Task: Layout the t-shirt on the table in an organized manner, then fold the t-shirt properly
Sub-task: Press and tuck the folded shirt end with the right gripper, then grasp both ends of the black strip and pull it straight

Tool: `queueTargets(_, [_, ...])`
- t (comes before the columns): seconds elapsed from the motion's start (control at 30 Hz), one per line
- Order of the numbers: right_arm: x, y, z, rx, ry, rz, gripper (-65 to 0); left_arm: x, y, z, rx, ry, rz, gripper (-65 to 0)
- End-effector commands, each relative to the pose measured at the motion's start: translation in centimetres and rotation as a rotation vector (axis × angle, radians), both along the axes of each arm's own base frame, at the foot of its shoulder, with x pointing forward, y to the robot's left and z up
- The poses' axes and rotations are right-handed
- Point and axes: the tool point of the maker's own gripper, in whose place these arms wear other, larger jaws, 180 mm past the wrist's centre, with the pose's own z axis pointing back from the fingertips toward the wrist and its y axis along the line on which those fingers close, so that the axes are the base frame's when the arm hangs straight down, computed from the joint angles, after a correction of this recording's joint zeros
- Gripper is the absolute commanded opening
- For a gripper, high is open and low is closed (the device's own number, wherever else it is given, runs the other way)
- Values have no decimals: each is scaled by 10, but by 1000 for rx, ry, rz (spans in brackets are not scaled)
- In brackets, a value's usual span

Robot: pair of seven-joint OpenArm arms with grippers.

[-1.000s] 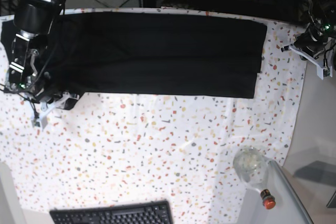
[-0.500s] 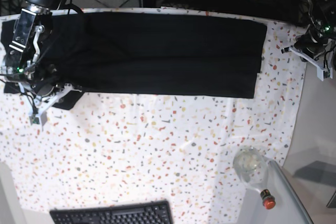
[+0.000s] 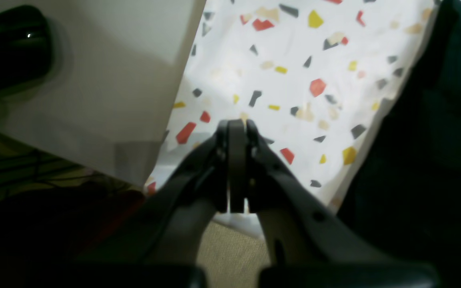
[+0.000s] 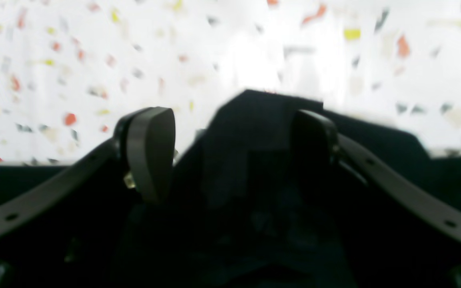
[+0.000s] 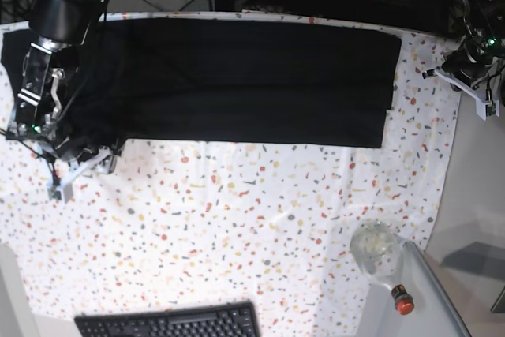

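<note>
The black t-shirt (image 5: 237, 80) lies as a long flat band across the far half of the speckled table (image 5: 237, 226). My right gripper (image 5: 85, 162) hovers at the shirt's near left corner. In the right wrist view this gripper (image 4: 232, 144) is open, its fingers (image 4: 150, 152) standing on either side of a black fabric corner (image 4: 262, 116) that lies loose between them. My left gripper (image 5: 464, 76) sits off the shirt's right end at the table's edge. In the left wrist view it (image 3: 236, 128) is shut on nothing, with the shirt's edge (image 3: 434, 140) to its right.
A black keyboard (image 5: 170, 323) lies at the near edge. A clear glass bottle (image 5: 379, 249) with a red cap rests near the front right corner. A plain grey-white surface (image 5: 481, 195) borders the table on the right. Cables and equipment fill the back.
My right gripper's jaws have opened and let go of the shirt's near left corner, which now sticks out less from the band. The left arm has not moved.
</note>
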Motion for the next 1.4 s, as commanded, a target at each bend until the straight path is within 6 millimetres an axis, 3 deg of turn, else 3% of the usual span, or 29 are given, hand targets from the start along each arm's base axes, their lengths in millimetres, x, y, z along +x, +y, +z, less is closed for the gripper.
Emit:
queueTargets(0.0, [14, -12, 14, -22, -56, -8, -243, 5, 8, 11, 29, -31, -3, -650])
queueTargets(0.13, [5, -15, -2, -13, -9, -10, -314, 5, 8, 10, 30, -29, -1, -650])
queueTargets(0.47, [-16, -10, -19, 5, 43, -11, -338, 3, 7, 4, 15, -14, 5, -650])
queueTargets(0.53, [-19, -9, -20, 7, 47, -11, -420, 1, 10, 2, 15, -5, 7, -650])
queueTargets(0.63, [-16, -6, -13, 5, 24, -8, -650, -3, 11, -3, 3, 7, 13, -650])
queueTargets(0.83, [-18, 0, 4, -10, -10, -1, -650, -4, 14, -3, 9, 11, 12, -650])
queueTargets(0.97, [-30, 1, 21, -40, 4, 13, -650, -1, 14, -1, 11, 3, 10, -650])
queueTargets(1.2, [-68, 20, 38, -41, 29, 13, -650, 0, 14, 0, 11, 1, 10, -650])
queueTargets(1.37, [-102, 11, 30, 23, 61, -81, -650, 0, 14, -1, 10, 1, 11, -650])
